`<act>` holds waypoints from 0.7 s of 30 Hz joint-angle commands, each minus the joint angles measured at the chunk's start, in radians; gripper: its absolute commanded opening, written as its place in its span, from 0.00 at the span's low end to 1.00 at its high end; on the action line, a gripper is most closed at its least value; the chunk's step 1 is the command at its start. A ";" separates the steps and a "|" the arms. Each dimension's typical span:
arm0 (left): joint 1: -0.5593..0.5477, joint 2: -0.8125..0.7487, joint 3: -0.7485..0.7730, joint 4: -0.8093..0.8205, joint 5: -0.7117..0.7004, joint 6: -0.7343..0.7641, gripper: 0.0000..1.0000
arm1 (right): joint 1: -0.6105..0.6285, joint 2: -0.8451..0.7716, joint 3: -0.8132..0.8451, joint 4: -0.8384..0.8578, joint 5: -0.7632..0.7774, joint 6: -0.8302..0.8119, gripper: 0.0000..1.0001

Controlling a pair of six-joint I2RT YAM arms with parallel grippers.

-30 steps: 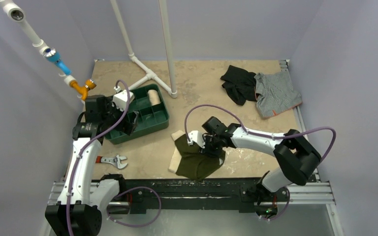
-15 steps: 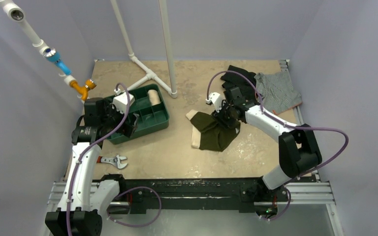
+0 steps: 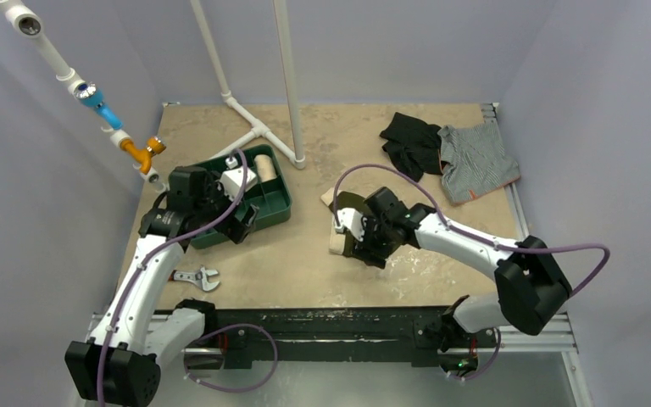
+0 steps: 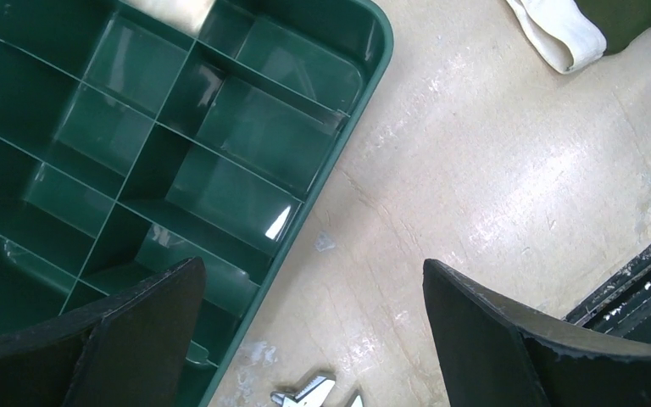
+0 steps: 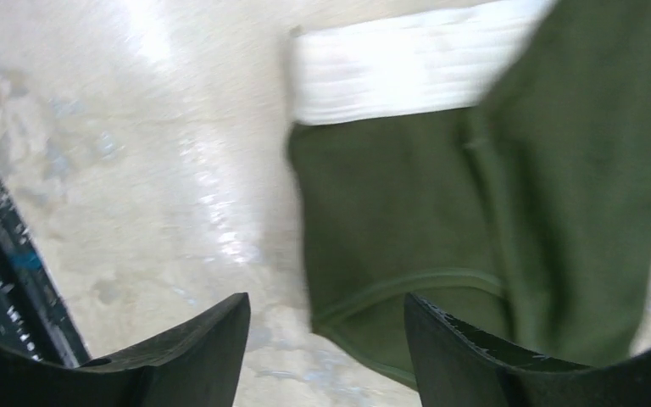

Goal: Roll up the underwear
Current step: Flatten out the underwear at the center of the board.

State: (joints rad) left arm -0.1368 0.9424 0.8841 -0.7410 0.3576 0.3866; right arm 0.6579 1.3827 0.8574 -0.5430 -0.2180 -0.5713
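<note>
The olive-green underwear (image 3: 347, 208) with a cream waistband (image 3: 336, 242) lies flat on the table's middle, partly hidden under my right arm. In the right wrist view the underwear (image 5: 441, 220) fills the right half, its waistband (image 5: 407, 72) at the top. My right gripper (image 3: 363, 246) is open and empty, its jaws (image 5: 326, 339) hovering over the garment's lower hem corner. My left gripper (image 3: 244, 222) is open and empty (image 4: 314, 339) over the right edge of the green tray (image 4: 339, 170). The waistband's end (image 4: 559, 34) shows at the top of the left wrist view.
The green divided tray (image 3: 281, 212) holds a beige roll (image 3: 263, 165). A wrench (image 3: 197, 276) lies at front left. A black garment (image 3: 411, 144) and a grey striped garment (image 3: 475, 161) lie at back right. A white pipe stand (image 3: 258, 131) rises at back centre.
My right gripper dragged the underwear from the front edge toward the table's middle, let go and came back over it, open. My left arm swung right along the tray.
</note>
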 commanded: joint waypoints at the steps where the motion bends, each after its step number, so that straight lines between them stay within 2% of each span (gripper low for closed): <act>1: -0.015 0.022 0.024 0.037 0.000 -0.004 1.00 | 0.049 0.031 -0.055 0.029 0.055 -0.025 0.63; 9: -0.025 0.042 0.034 0.041 0.009 -0.005 1.00 | 0.056 0.091 -0.094 0.094 0.091 -0.027 0.46; 12: -0.032 0.054 0.027 0.061 0.025 -0.007 1.00 | 0.056 0.108 -0.090 0.099 0.096 -0.019 0.29; 16: -0.039 0.051 -0.011 0.142 0.088 -0.014 1.00 | 0.054 0.099 -0.054 0.085 0.080 0.002 0.00; 19: -0.061 0.037 -0.066 0.238 0.180 0.005 1.00 | 0.044 0.071 -0.006 0.039 0.060 0.017 0.00; 21: -0.122 0.034 -0.098 0.296 0.217 0.036 1.00 | 0.016 0.061 0.045 -0.006 0.009 0.025 0.00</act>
State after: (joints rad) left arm -0.1856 0.9943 0.8417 -0.6003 0.4427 0.3843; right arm 0.7101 1.4792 0.7940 -0.5152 -0.1539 -0.5667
